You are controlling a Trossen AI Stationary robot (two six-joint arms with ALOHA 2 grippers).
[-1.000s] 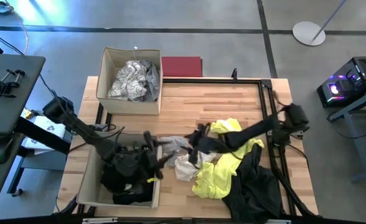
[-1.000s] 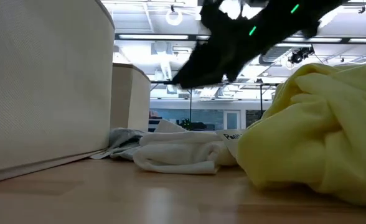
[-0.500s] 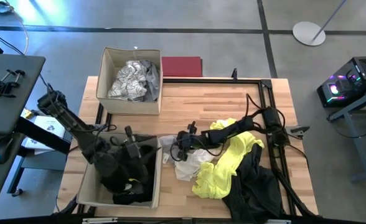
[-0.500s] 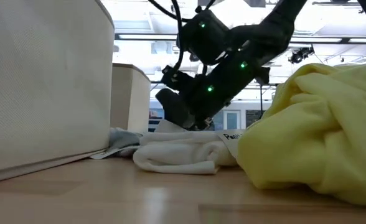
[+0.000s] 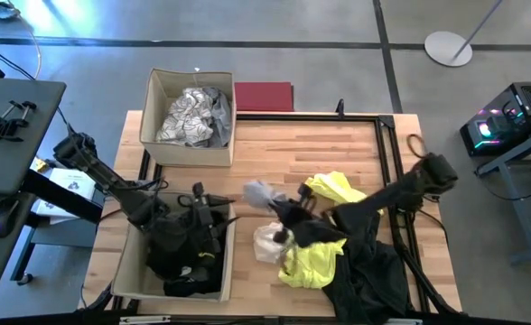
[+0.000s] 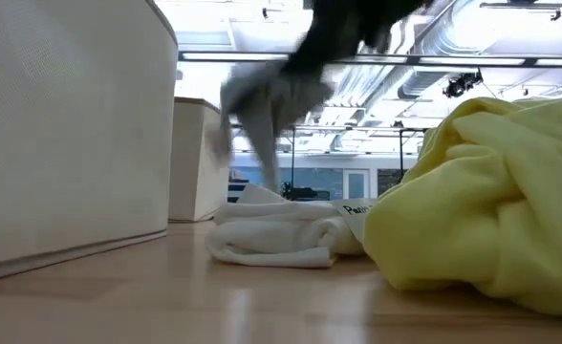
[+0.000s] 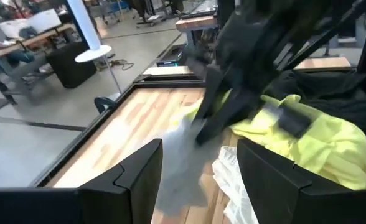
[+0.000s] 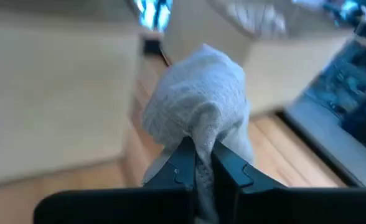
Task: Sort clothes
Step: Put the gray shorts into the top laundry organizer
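Note:
A light grey garment [image 5: 259, 192] hangs in the air over the table's middle, with my right gripper [image 8: 200, 165] shut on it. A white garment [image 5: 270, 242] lies on the wood below. To the right of the white one lie a neon yellow garment [image 5: 320, 253] and a black one [image 5: 365, 271]. My left gripper [image 7: 198, 180] stands open over the near beige box [image 5: 125, 271], which holds dark clothes. Its fingers point toward the table's right and have nothing between them. The far beige box [image 5: 148, 113] holds white and grey clothes. My right gripper pinches a bunched fold of the grey garment [image 8: 198, 148] between its two fingers. The fingers reach in from the table's right side, slanting slightly down. The cloth bulges out past the fingertips, and its loose end [image 6: 262, 143] hangs slack, clear of the table.
A flat dark red rectangle [image 5: 264, 96] lies beside the far box. A black frame rail [image 5: 383, 162] runs along the table's right side. Bare wood [image 5: 311, 144] lies between the far box and the rail.
My right gripper has dropped onto the grey garment beside the near box, shut on it and risen again. The garment, which lay on the wood next to the white one, now hangs clear.

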